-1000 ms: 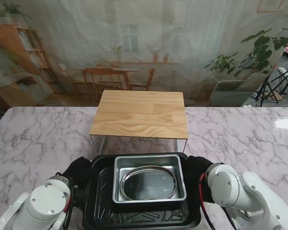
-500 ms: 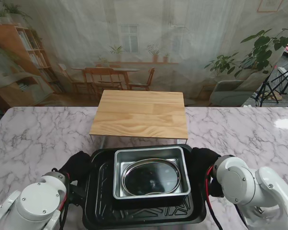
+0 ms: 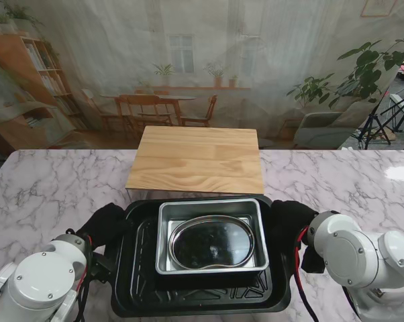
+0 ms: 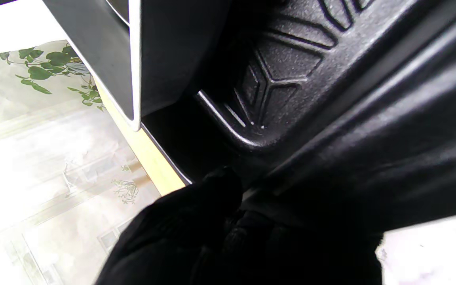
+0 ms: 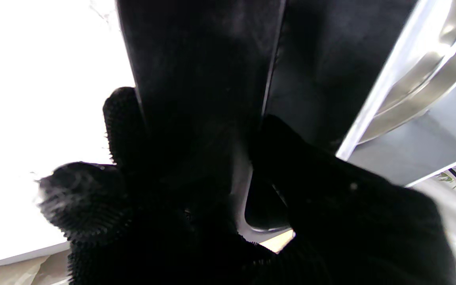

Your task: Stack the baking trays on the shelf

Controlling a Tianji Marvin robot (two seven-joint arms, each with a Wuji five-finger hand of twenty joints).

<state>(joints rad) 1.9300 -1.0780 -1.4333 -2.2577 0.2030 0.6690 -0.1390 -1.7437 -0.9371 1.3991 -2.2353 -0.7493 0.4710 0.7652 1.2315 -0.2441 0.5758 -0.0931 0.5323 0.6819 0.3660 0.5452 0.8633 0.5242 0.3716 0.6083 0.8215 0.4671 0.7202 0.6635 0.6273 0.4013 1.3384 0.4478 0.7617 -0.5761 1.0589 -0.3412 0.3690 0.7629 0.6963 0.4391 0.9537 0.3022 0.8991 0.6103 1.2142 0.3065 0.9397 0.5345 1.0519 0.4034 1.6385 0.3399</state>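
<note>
A black baking tray [image 3: 138,268] with a ribbed floor is held up off the marble table between my two gloved hands. Inside it lies a square silver tray [image 3: 163,248], and in that an oval steel dish [image 3: 212,243]. My left hand [image 3: 107,225] is shut on the black tray's left rim [image 4: 331,130], thumb over the edge. My right hand [image 3: 289,221] is shut on the right rim [image 5: 196,79], thumb inside the wall. The tray's far edge reaches the near edge of the wooden shelf [image 3: 198,157].
The wooden shelf stands on thin metal legs in the middle of the marble table [image 3: 41,194]. Bare marble stretches to both sides of it. A printed room backdrop hangs behind the table's far edge.
Both hands have carried the stacked trays up and away from me, toward the shelf. The tray's far edge now overlaps the shelf's near edge and hides its legs.
</note>
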